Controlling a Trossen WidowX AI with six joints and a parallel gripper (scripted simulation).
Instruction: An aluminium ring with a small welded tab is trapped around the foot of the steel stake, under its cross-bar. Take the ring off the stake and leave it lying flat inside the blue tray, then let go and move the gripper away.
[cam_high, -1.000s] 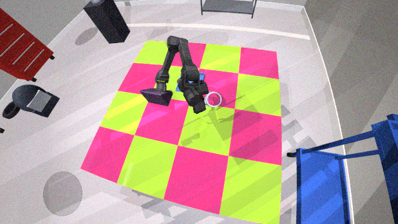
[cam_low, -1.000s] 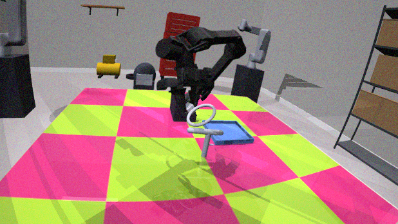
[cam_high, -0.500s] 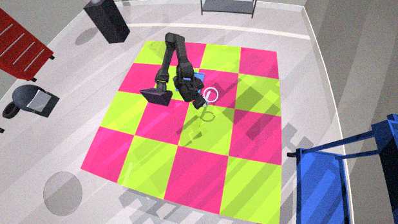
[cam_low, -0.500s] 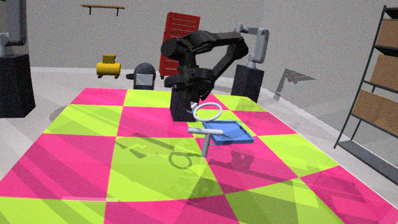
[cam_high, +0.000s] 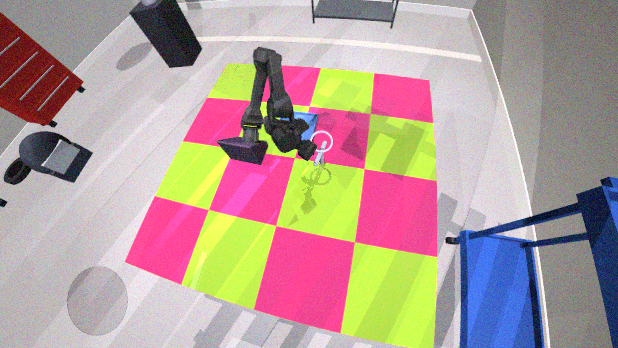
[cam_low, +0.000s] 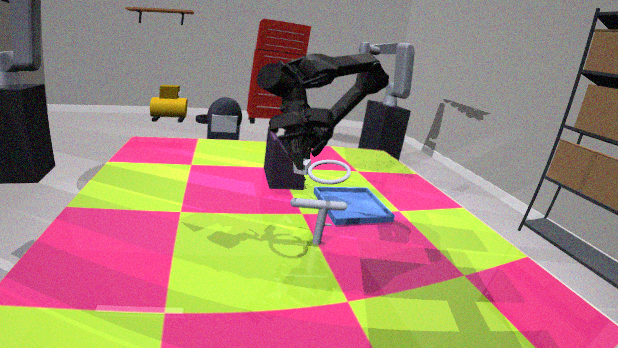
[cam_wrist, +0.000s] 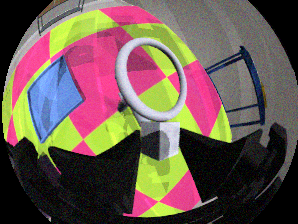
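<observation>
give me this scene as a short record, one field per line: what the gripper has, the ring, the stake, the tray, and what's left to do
gripper: the gripper is shut on the tab of the ring
ring: the ring is off the stake, held in the air
stake: the stake stands upright on the checkered mat, cross-bar on top
tray: the blue tray lies beside the stake, no ring in it
left to do: lay the ring flat in the tray, let go, move away
</observation>
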